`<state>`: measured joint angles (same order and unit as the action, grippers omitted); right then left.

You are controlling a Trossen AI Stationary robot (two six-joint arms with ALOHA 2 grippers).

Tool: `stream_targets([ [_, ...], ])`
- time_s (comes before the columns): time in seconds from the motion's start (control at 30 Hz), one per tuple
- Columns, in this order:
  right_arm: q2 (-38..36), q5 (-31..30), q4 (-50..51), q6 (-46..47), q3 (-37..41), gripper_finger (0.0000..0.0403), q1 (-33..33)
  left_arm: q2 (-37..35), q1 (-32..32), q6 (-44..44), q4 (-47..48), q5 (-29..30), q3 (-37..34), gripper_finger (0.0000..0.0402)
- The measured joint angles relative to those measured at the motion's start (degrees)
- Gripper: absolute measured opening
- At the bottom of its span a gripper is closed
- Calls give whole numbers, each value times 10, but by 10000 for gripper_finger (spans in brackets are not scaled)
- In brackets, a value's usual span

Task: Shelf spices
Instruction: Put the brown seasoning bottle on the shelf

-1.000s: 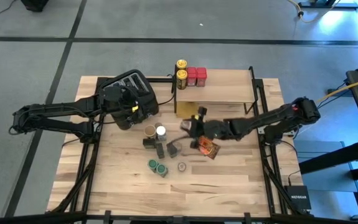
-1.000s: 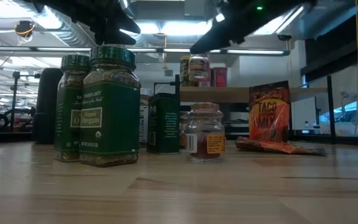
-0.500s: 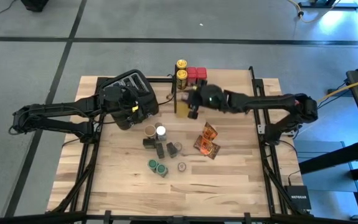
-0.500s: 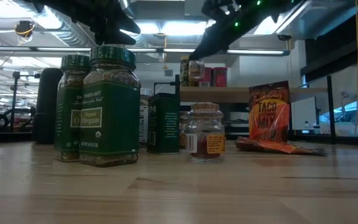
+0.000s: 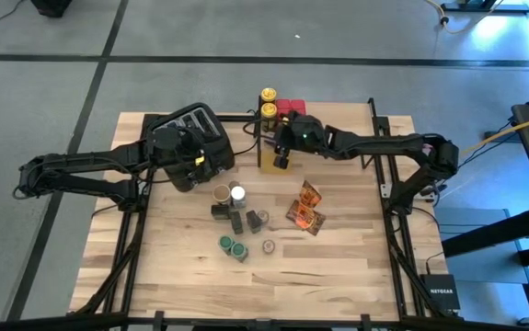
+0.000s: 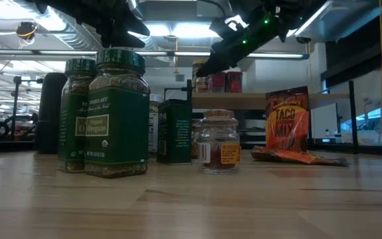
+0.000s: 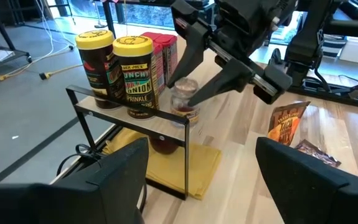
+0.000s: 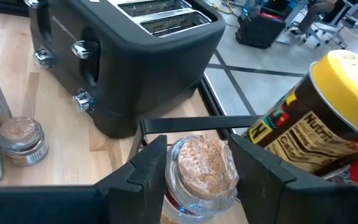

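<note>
Only the wrist views show the right gripper (image 8: 194, 171) clamped on a cork-topped jar (image 8: 198, 165) at the shelf (image 7: 135, 118) edge, beside yellow-lidded jars (image 7: 133, 74); left gripper (image 7: 200, 180) gapes empty near it, table (image 5: 338, 257) below

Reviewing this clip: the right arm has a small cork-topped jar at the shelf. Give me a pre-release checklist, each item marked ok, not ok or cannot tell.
1. Grip: right gripper fingers close on both sides of the cork-topped jar: ok.
2. Jar upright, cork on top: ok.
3. Jar over the shelf, at its left end by the yellow-lidded jars: ok.
4. Jar base resting on the plank: cannot tell; it looks close to the front edge.
5. Gap to the nearest yellow-lidded jar: ok, narrow.
6. Left gripper open, waiting near the toaster, out of the way: ok.
</note>
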<state>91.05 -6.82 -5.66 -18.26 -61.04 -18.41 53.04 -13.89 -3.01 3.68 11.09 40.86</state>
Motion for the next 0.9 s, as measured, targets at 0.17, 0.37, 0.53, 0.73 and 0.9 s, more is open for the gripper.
stream_targets([
  [0.17,0,-11,-10,0,0,161,0,0,0,0,0,0,0,290],
  [0.37,0,-12,-14,0,0,166,0,0,0,0,0,0,0,290],
  [0.53,0,-21,-18,0,0,198,0,0,0,0,0,0,0,290],
  [0.73,0,-21,-18,0,0,237,0,0,0,0,0,0,0,290],
  [0.9,-14,-21,-8,-2,0,247,2,0,0,0,1,0,0,290],
])
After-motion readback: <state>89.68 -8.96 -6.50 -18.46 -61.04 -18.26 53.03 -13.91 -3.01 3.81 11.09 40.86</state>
